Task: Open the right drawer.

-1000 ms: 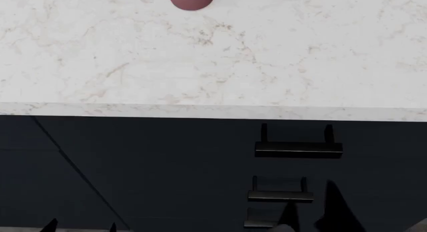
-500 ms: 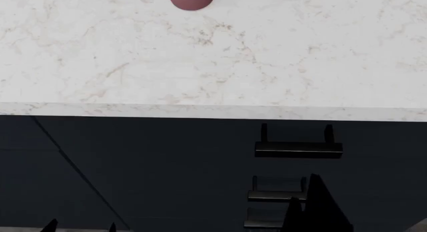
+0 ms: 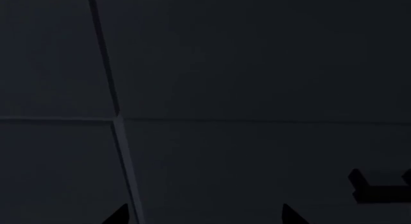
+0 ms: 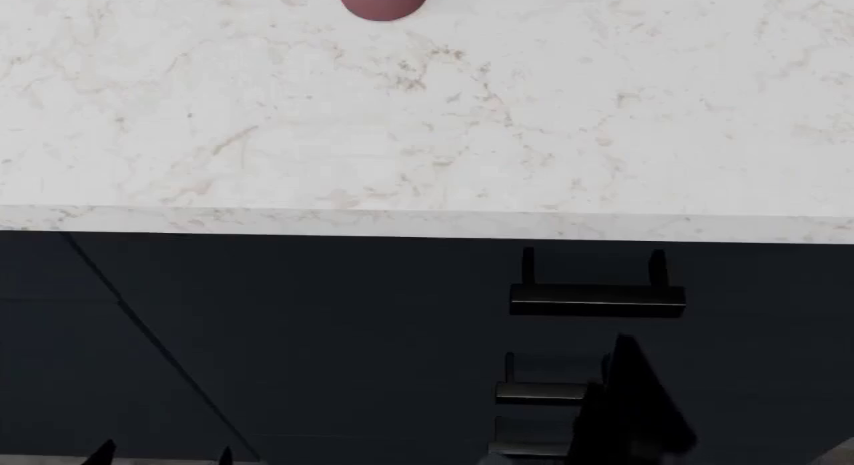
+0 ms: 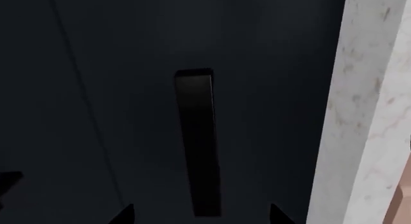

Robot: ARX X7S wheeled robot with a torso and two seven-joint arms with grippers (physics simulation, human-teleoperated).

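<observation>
The right drawer is the top navy front just under the marble counter and is closed. Its black bar handle stands on two posts. In the right wrist view the handle runs lengthwise beside the counter edge. My right gripper is open, its two fingertips either side of the handle's near end, short of it. In the head view the right gripper is a dark shape just below the handle. My left gripper is open and empty, facing plain navy fronts; its fingertips show at the bottom left.
The white marble countertop overhangs the drawers, with a maroon round object at its far edge. Two lower drawer handles sit under the top one. A seam divides the navy fronts. Another black handle shows in the left wrist view.
My right gripper has risen and shifted a little left in the head view, closer to the top drawer's handle. The left gripper and the drawer have not moved.
</observation>
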